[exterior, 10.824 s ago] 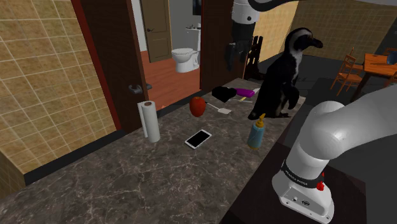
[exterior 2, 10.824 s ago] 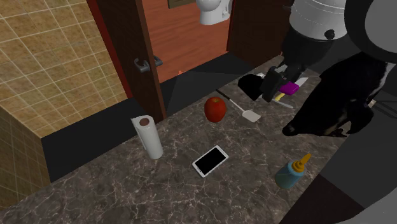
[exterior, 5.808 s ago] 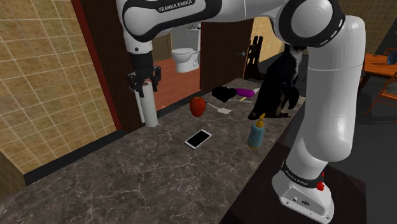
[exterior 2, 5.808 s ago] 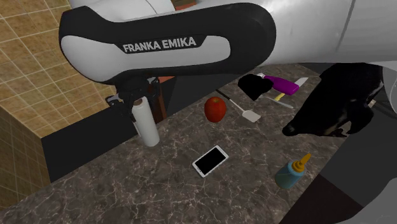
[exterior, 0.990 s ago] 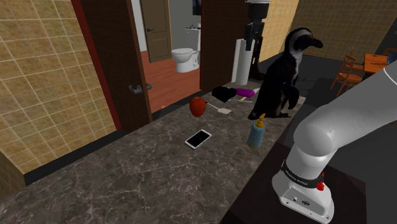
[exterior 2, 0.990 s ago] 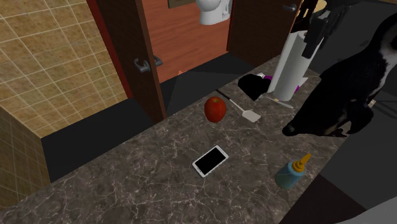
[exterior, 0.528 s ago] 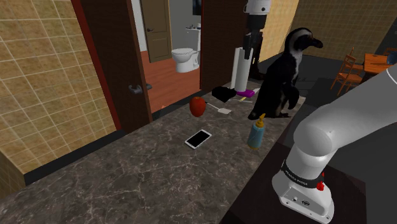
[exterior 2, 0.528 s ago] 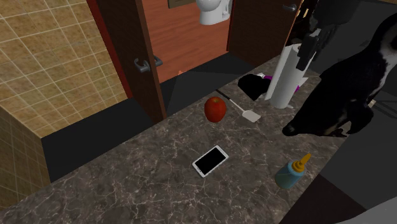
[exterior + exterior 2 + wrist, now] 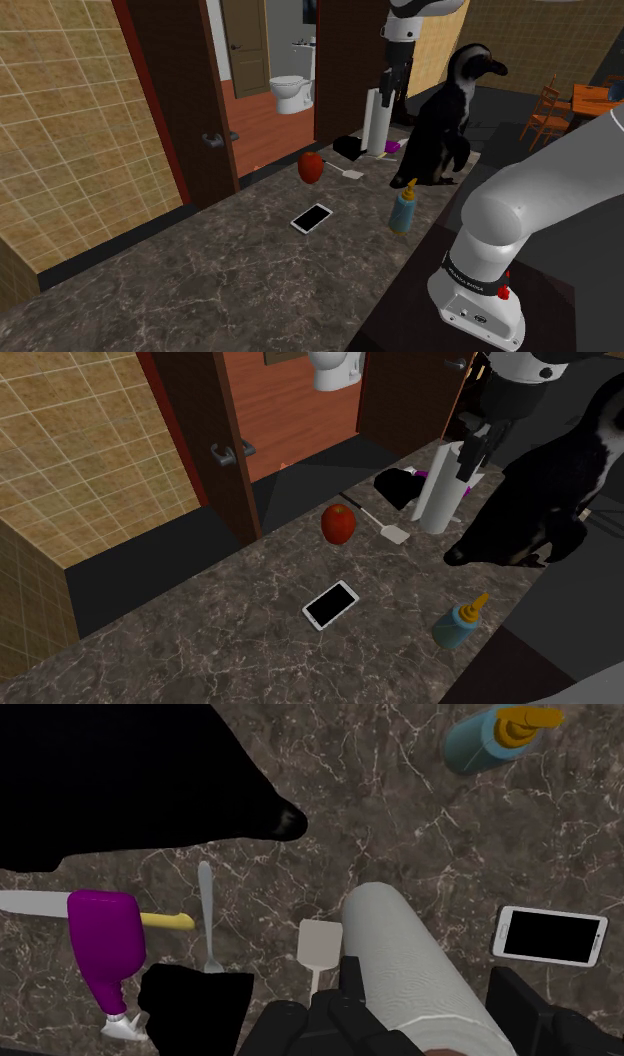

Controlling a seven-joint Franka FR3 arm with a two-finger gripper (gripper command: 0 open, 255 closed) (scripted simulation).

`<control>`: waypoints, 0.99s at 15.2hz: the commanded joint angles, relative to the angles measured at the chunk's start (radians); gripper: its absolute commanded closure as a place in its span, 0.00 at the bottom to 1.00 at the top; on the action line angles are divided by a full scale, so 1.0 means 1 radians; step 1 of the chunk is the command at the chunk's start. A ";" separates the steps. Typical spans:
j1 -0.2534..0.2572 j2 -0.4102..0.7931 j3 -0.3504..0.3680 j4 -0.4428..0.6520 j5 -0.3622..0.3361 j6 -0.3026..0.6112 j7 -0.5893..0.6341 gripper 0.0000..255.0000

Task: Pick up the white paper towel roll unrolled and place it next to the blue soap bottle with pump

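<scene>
Paper towel roll (image 9: 405,949) is upright, clasped in the pincer (image 9: 430,987).

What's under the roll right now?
Marble counter shows around the lower end of the roll, with a spatula beside it. The spot directly beneath is covered by the roll, so contact can't be judged.

Claw (image 9: 389,90) on upright paper towel roll (image 9: 376,127)
</scene>
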 commanded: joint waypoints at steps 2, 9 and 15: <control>-0.001 -0.002 -0.002 -0.044 -0.002 0.043 0.002 1.00; -0.004 -0.001 -0.009 -0.138 -0.007 0.137 0.005 1.00; -0.005 0.009 -0.015 -0.211 -0.012 0.220 0.007 1.00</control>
